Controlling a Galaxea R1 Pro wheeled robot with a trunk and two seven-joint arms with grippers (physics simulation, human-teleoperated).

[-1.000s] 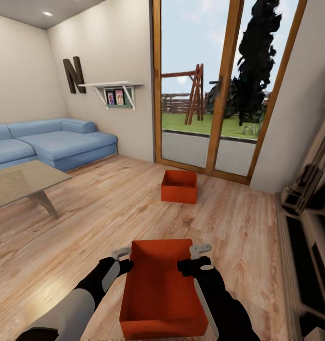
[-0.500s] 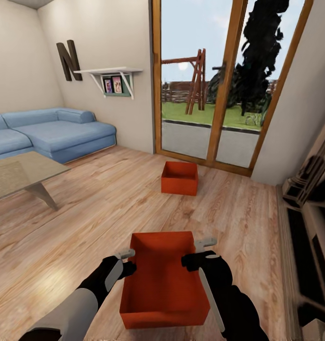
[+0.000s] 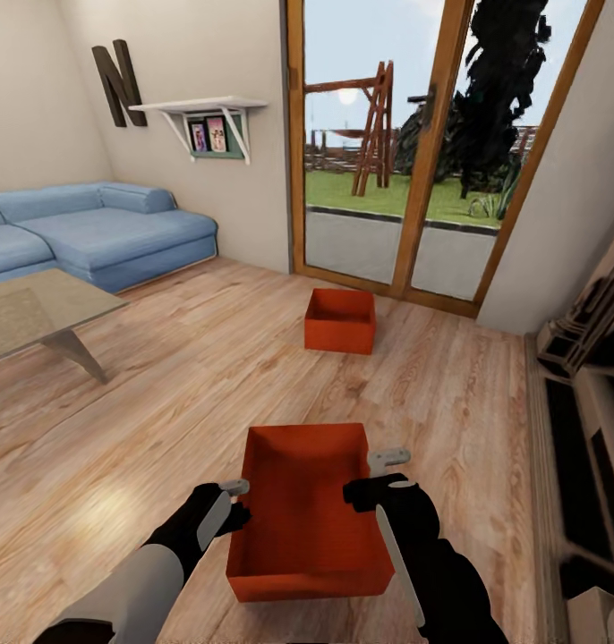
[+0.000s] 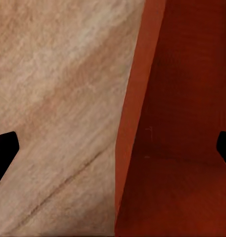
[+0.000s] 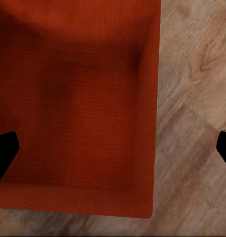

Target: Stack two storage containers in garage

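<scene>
You are still working in the living room, so the task is sitting at an early stage: neither bin is in the garage yet, and both the carrying and the stacking are left to do. You have the near orange-red rectangular storage container (image 3: 307, 514) between both arms, standing on the light wood plank floor (image 3: 164, 402). Your left end effector (image 3: 234, 501) is straddling its left wall, one finger outside over the planks and one inside the bin, as the left wrist view is showing; your right end effector (image 3: 379, 474) is straddling the right wall the same way. Both sets of fingers are looking spread wide around the walls, so neither is clamping; both are only standing open across the rim. The inside of this container is showing nothing but its flat orange-red bottom. The second orange-red storage container (image 3: 340, 320) is sitting on the planks well apart, near the wood-framed glass doors (image 3: 405, 152); what is showing of its inside is bare as well. A blue sofa (image 3: 92, 228) and a glass-topped coffee table (image 3: 34, 313) are standing off to your left.
</scene>
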